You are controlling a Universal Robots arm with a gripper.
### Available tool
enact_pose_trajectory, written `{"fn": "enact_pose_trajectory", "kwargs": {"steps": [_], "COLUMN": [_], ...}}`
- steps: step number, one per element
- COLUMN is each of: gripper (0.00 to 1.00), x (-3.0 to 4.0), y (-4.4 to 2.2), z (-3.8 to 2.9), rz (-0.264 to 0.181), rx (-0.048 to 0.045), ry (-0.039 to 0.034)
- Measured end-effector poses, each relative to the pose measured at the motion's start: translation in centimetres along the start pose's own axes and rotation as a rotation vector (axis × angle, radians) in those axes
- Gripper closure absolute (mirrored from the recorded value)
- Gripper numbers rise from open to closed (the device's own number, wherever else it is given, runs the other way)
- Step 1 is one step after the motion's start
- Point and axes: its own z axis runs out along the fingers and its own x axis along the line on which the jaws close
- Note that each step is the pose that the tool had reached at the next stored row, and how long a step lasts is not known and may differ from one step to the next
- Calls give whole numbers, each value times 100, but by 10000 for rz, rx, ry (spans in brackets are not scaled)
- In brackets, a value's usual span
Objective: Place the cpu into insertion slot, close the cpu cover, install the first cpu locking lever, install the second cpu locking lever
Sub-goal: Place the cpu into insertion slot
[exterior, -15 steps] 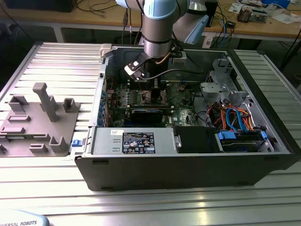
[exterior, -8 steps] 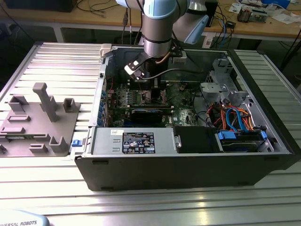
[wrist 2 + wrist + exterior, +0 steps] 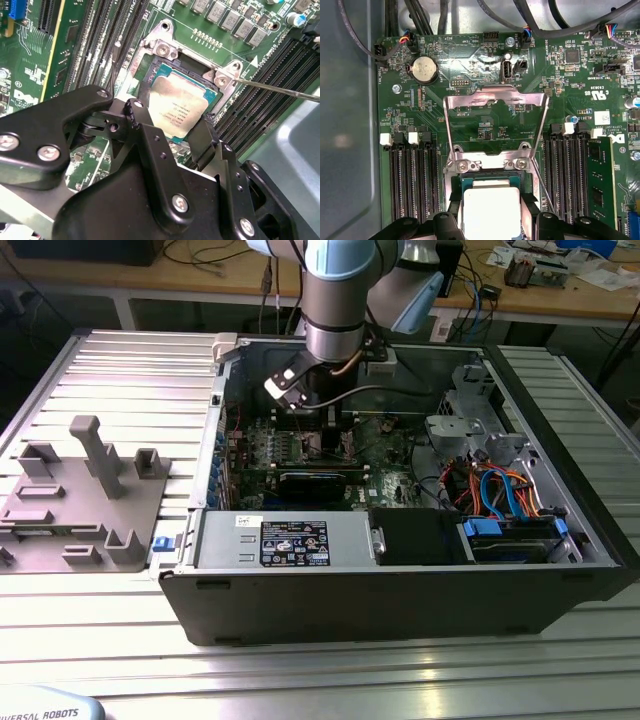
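Two black fingers (image 3: 445,222) of the gripper (image 3: 491,222) stood narrow, closed on opposite edges of the cpu (image 3: 490,205). The chip lay within the insertion slot (image 3: 487,164) on the green motherboard (image 3: 485,125), though whether it was fully seated could not be told in either wrist view. The cpu cover (image 3: 495,96) stood flipped open, clear of the slot on the side toward the coin cell battery (image 3: 425,69), a thin locking lever (image 3: 280,89) angled off from the slot's corner over the memory slots (image 3: 260,107), and in the exterior view the arm (image 3: 335,300) reached down into the open computer case (image 3: 400,590).
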Motion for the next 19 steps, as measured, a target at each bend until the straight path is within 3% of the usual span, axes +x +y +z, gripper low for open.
{"fn": "enact_pose_trajectory", "kwargs": {"steps": [13, 15, 19], "gripper": [46, 38, 38], "x": [-5, -4, -5], "y": [-2, -2, -3], "z": [27, 30, 29], "rz": [-50, -53, -57], "rx": [-1, -3, -1], "ry": [1, 5, 0]}}
